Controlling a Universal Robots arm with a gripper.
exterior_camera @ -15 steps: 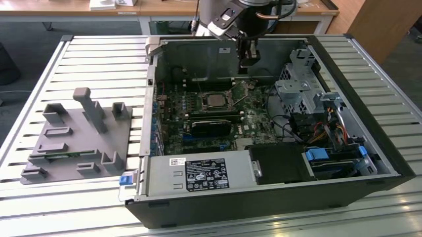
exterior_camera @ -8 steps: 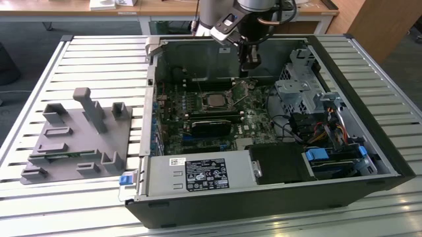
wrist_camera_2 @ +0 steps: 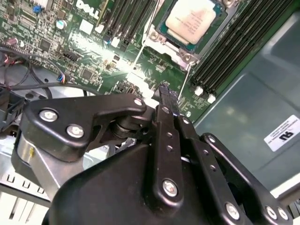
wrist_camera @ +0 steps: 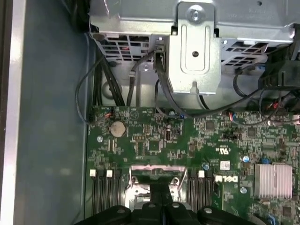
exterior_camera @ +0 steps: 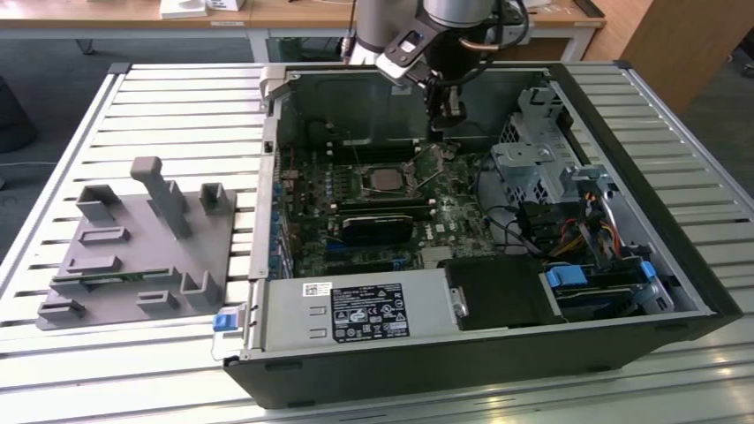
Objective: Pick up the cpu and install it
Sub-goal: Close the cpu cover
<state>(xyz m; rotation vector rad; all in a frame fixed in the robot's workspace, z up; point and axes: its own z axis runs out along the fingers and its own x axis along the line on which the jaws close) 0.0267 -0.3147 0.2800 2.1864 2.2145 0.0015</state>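
The cpu (exterior_camera: 383, 179) lies flat in the black-framed socket on the green motherboard (exterior_camera: 318, 190), silvery top up. In the second wrist view the cpu (wrist_camera_2: 191, 21) sits inside the socket frame, with thin metal latch wires (wrist_camera_2: 185, 79) beside it. My gripper (exterior_camera: 447, 113) hangs inside the open computer case, just above the board and a little toward the exterior view's right of the socket. Its black fingers meet at one tip (wrist_camera_2: 165, 91) and I see nothing between them. In the first wrist view the fingers (wrist_camera: 159, 194) point at a raised metal socket plate (wrist_camera: 154, 174).
A grey tray (exterior_camera: 141, 256) with upright holders lies on the slatted table at the exterior view's left, a green memory stick (exterior_camera: 109, 281) in it. Inside the case are memory slots (wrist_camera_2: 234, 42), a metal drive cage (exterior_camera: 536, 168), loose cables (exterior_camera: 554, 230) and a power supply (exterior_camera: 353, 311).
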